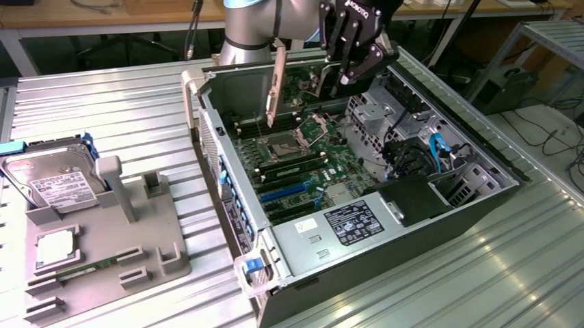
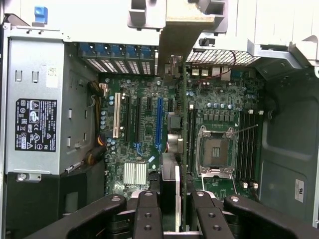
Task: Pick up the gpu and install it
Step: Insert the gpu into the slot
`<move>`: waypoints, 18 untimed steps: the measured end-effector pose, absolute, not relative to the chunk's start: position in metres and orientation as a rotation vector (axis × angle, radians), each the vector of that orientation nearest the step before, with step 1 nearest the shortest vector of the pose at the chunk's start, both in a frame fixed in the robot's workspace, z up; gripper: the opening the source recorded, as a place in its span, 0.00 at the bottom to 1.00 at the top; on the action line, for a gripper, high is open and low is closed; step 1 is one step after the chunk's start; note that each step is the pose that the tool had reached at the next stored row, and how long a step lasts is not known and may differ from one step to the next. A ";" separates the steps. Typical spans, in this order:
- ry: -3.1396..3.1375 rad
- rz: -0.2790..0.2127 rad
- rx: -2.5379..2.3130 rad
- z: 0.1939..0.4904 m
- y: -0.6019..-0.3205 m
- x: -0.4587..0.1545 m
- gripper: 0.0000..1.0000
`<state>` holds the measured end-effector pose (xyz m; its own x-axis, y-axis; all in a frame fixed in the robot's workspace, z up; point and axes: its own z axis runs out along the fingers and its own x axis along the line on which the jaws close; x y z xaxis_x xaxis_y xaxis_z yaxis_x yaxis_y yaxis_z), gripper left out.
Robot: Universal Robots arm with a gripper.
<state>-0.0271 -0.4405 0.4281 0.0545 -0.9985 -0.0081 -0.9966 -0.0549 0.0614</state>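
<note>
My gripper is shut on the gpu, a green card that hangs on edge over the far end of the open computer case. The card's silver end bracket points down toward the motherboard. In the wrist view the gpu runs edge-on between my black fingers, with its bracket at the far end. It sits above the board, beside the blue slot and the processor socket.
A power supply fills the near end of the case. On the exterior view's left, a grey fixture holds a hard drive, a processor chip and a memory stick. Everything rests on a ribbed metal table.
</note>
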 end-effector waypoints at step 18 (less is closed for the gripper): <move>-2.133 -0.074 2.252 0.423 -0.439 -0.027 0.27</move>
